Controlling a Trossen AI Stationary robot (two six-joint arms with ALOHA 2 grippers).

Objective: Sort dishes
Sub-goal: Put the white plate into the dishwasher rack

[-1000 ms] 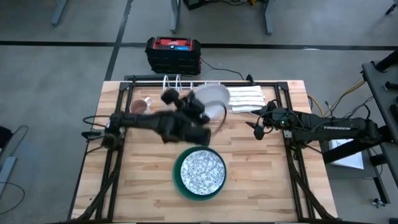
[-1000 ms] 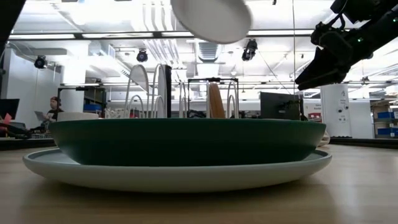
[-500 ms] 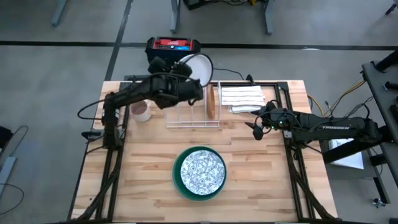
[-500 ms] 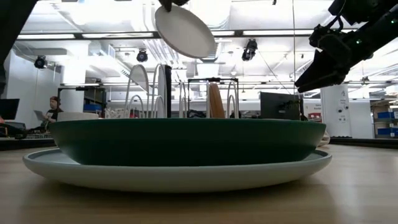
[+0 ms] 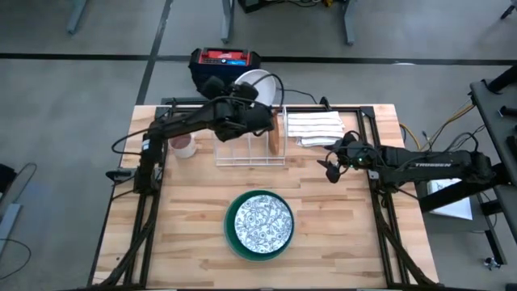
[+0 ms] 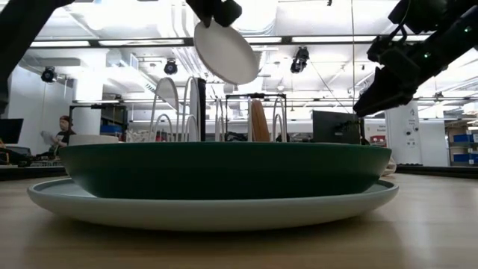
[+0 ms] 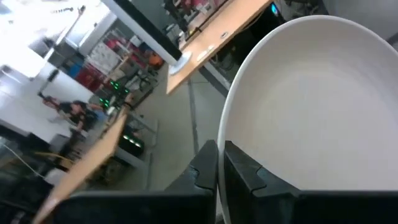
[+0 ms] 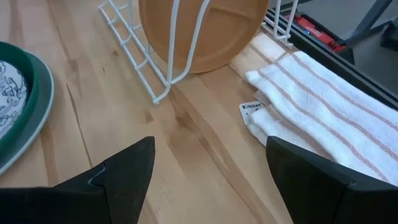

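Note:
My left gripper (image 5: 252,111) is shut on a white plate (image 5: 257,84), held high over the far end of the white wire rack (image 5: 250,144); the plate also shows in the low view (image 6: 224,52) and the left wrist view (image 7: 311,106). A brown plate (image 5: 279,133) stands on edge in the rack. A grey-speckled patterned plate (image 5: 260,222) lies in the dark green plate (image 6: 224,168), which rests on a pale mint plate (image 6: 216,208). My right gripper (image 5: 331,166) is open and empty, right of the rack. My left gripper pinches the white plate's rim (image 7: 225,134) between its two fingers. The plate is lifted clear above the rack, tilted steeply, and reaches out beyond the fingers toward the table's far edge.
A pinkish mug (image 5: 184,145) stands left of the rack. A folded white striped cloth (image 5: 317,128) lies right of it, also in the right wrist view (image 8: 317,106). A red and black box (image 5: 224,68) sits on the floor beyond the far edge. Bare wood surrounds the plate stack.
My left gripper has carried the white plate from above the table's middle toward the far edge, over the rack. The plate has tipped from nearly flat to steeply tilted. In the last half second it has sunk a little and shifted right.

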